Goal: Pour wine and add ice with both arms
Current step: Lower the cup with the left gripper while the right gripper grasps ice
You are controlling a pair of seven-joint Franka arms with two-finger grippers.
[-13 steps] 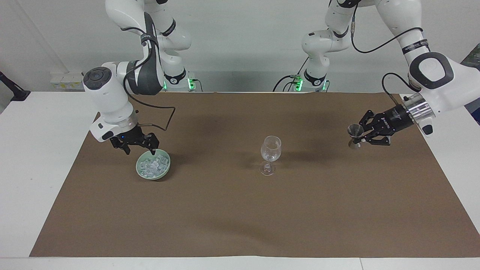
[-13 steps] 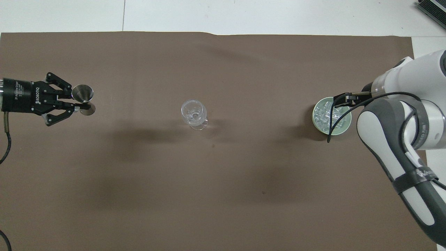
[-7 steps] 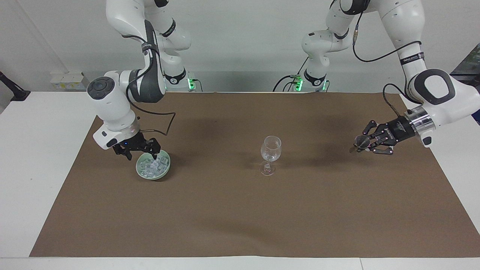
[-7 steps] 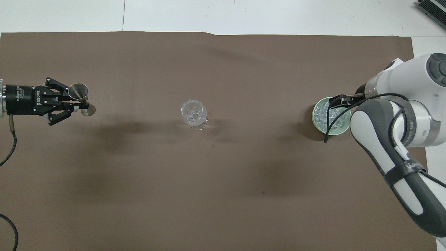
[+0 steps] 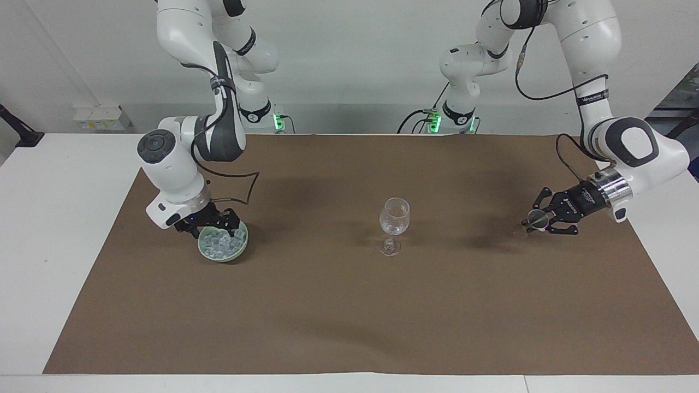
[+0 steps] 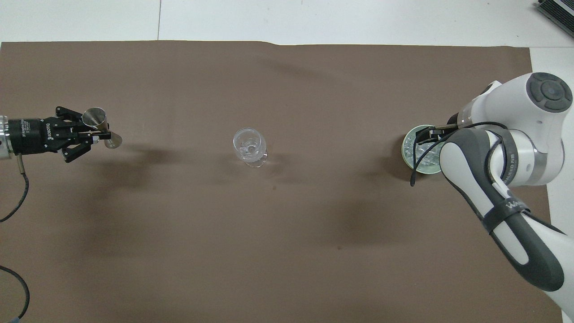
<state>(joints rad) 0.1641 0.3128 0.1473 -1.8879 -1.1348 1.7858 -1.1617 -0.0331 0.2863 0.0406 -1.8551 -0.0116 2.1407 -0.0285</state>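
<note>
Two white Franka arms at a white worktop (image 5: 49, 229) covered by a brown paper mat (image 5: 349, 305).

Left arm: the left hand (image 5: 538, 221) is low over the mat at the left arm's end of the worktop, clamped on a steel double-cone jigger (image 5: 536, 219). In the overhead view the left hand (image 6: 96, 134) grips the jigger (image 6: 96, 121) at its narrow waist, the tool roughly upright, one cone mouth facing up. The jigger is held clear of the mat.

Right arm: the right hand (image 5: 210, 222) is over a pale green bowl (image 5: 238, 250) at the right arm's end of the worktop. Its fingers are spread wide, with one fingertip still above the ice (image 5: 221, 244) and the other above the bowl's edge nearer to the robots. Nothing is visibly gripped. In the overhead view the forearm covers much of the bowl (image 6: 406, 150); the right hand (image 6: 428, 133) shows only in part over the ice (image 6: 415, 148).

Ice: a glittering heap of small clear cubes filling the bowl.

Centre: an upright clear stemmed wine glass (image 5: 394, 225) stands on the mat between the two hands, well apart from both; the glass (image 6: 249, 146) appears to hold no ice.
</note>
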